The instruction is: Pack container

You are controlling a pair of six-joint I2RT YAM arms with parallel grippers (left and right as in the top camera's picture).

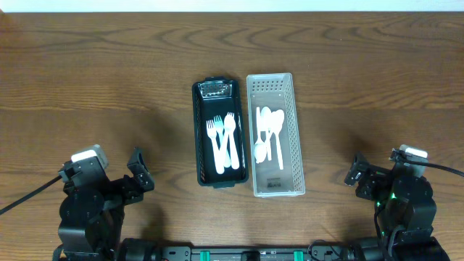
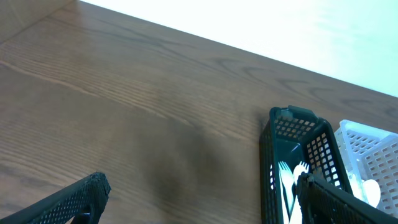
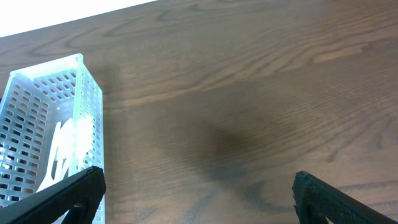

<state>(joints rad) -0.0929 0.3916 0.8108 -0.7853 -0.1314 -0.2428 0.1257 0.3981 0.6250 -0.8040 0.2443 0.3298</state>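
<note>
Two mesh baskets sit side by side at the middle of the wooden table (image 1: 87, 80), long sides touching or nearly so. The black basket (image 1: 196, 130) is on the left and the white basket (image 1: 299, 145) on the right. In the black one you can see three white plastic forks (image 1: 223, 141) lying lengthwise, tines toward the far end. The white one holds white plastic spoons (image 1: 267, 130), bowls mostly toward the far end. One of them lies the other way, bowl toward the near end.

Both arms are at the near edge, well apart from the baskets. Your left gripper (image 1: 139, 171) is at the near left corner. In its wrist view the left gripper's fingers (image 2: 74, 199) are spread wide with nothing between them, only bare wood. The black basket appears to the right, with the white one just past it.

Your right gripper (image 1: 357, 174) is at the near right corner. Its fingers (image 3: 68, 196) are likewise parted and empty, and the white basket (image 3: 37, 106) stands off to the left in that view.

Neither gripper touches anything — each hangs over bare table.
</note>
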